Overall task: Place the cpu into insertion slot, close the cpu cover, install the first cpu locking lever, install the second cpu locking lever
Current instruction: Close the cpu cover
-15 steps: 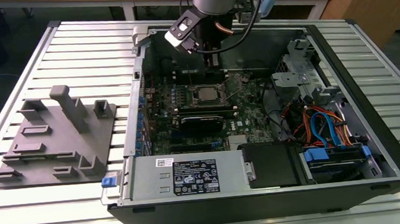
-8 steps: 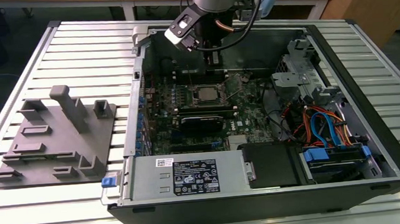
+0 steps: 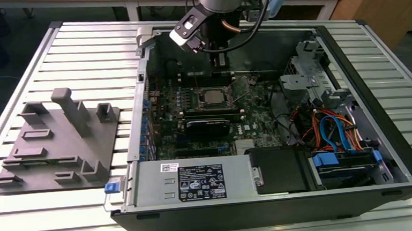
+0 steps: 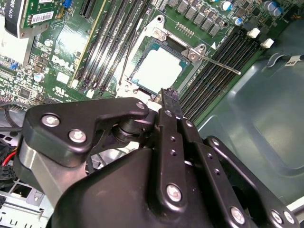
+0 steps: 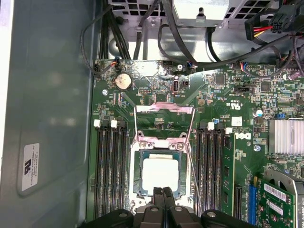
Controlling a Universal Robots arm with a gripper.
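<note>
Cpu (image 5: pixel 160 175) seated, cpu cover (image 5: pixel 159 142) swung up open; end effector (image 5: pixel 162 191) pressed together near cover edge.

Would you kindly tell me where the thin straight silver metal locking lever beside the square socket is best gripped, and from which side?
Grip the thin silver locking lever near its free tip, from above, closing across the rod. Its other end is pinned at a corner of the grey metal socket frame, while the tip seems to stand clear over the long black memory slots.
</note>
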